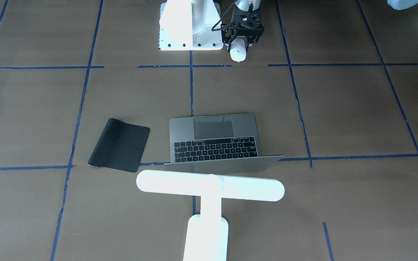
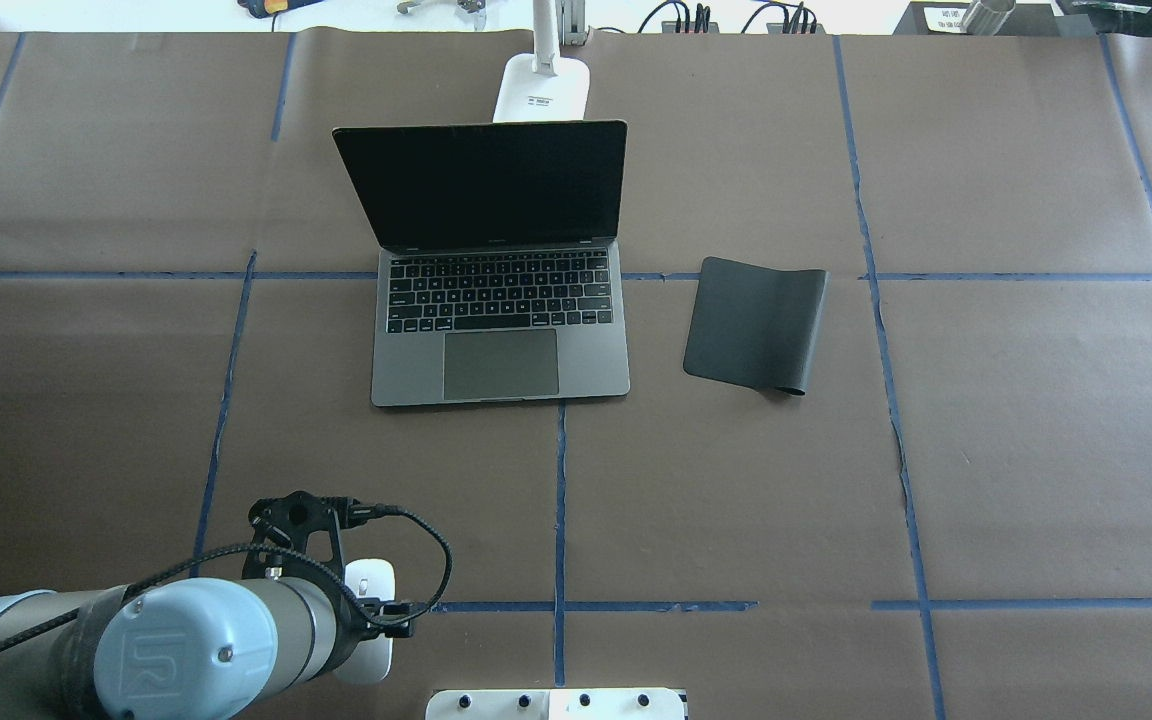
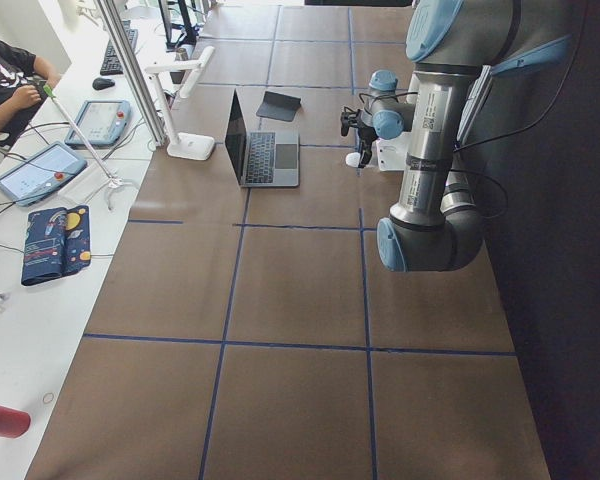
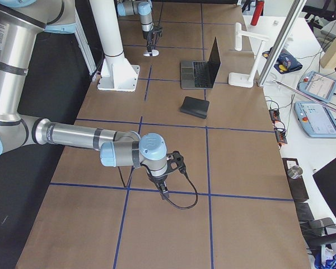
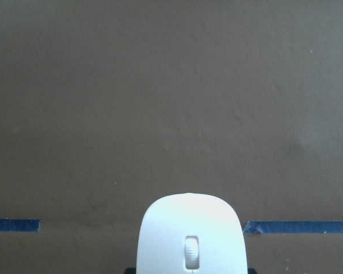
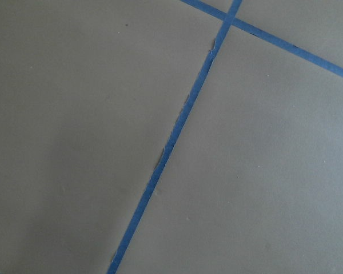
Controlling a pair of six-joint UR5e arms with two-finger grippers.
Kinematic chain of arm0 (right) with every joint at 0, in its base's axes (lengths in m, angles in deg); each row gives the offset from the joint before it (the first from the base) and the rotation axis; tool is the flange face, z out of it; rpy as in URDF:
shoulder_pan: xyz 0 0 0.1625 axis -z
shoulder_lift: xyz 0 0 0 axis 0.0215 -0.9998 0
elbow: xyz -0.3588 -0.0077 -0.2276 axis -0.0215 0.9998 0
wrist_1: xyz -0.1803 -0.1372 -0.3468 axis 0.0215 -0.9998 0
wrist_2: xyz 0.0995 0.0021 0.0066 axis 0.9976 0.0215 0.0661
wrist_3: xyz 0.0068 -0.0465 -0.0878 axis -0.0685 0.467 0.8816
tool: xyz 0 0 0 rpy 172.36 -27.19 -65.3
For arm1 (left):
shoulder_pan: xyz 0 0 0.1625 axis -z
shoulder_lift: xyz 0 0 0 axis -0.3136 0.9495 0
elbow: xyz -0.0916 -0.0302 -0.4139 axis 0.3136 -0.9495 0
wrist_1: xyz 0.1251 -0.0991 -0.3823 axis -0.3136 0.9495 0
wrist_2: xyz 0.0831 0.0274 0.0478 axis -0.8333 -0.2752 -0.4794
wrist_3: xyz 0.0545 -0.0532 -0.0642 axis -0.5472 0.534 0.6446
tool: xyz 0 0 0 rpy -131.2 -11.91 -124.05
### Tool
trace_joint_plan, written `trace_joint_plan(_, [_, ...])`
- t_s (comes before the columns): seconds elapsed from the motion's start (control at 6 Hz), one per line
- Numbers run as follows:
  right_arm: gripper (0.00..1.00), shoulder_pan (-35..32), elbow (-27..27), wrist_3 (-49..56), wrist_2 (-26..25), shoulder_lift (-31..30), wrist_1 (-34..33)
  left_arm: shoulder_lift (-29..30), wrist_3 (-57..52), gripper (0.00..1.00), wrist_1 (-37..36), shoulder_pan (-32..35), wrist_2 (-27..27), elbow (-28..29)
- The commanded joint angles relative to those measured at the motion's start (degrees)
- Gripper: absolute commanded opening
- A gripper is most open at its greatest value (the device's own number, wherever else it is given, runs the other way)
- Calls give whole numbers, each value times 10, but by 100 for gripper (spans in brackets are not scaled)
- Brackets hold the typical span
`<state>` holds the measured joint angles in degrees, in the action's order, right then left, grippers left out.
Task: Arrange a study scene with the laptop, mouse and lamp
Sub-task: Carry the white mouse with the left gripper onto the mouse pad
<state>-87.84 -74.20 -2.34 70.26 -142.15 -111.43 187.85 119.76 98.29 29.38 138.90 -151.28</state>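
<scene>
The left claw [image 1: 241, 44] grips the mouse [image 1: 238, 54] by its sides at the desk's [image 2: 1036, 450] near edge, the mouse's long axis pointing away from the robot. The mat [image 2: 756, 325] lies ahead and rightward, well apart, just right of the laptop [image 2: 501, 350]. I cannot tell the right claw's [image 4: 163, 189] state.

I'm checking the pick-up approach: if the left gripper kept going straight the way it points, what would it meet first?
The mouse. The left gripper points down at the table, and the mouse lies right beneath it. Whether the mouse is gripped, I cannot tell.
</scene>
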Motion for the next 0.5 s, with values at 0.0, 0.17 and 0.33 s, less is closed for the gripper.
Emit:
trace_joint_plan(0.0, [100,0,13,-8,-2,-2,-29,77,-24,44,-30,50,27,39])
trace_joint_plan(0.17, [100,-4,15,-16,-5,3,-69,121,-26,44,-29,69,28,93])
trace_joint_plan(0.33, [100,-5,14,-41,-5,14,-83,175,-33,43,-28,87,32,153])
